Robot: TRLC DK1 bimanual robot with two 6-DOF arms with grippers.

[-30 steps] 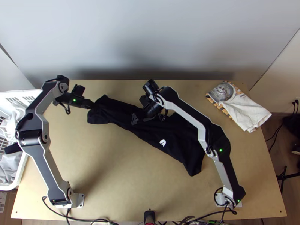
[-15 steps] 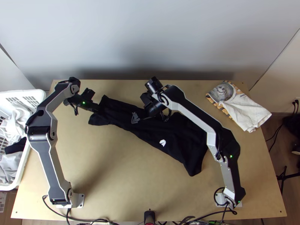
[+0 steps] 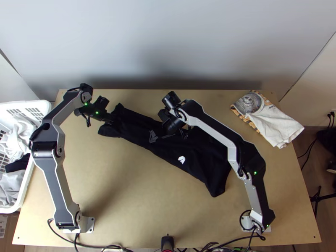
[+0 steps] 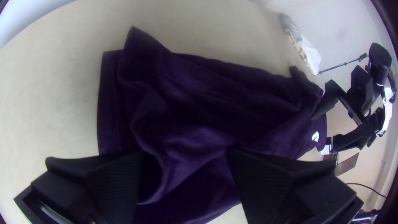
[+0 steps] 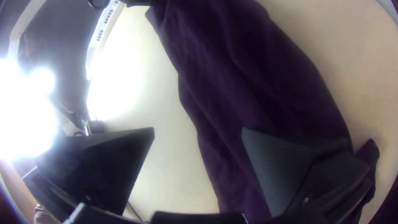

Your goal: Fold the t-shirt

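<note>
White basket (image 3: pixel 41 105) at left edge of surface (image 3: pixel 147 201) holds white, grey, black cloths (image 3: pixel 16 140). Black t-shirt (image 3: pixel 197 155), white logo (image 3: pixel 182 159), lies slantwise, rumpled; left gripper (image 3: pixel 112 120), right gripper (image 3: pixel 160 137) spread over it.

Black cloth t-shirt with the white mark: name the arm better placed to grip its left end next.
Left, most likely: the left gripper is open right at that end, while the right gripper, also open, hangs over the middle of the t-shirt.
</note>
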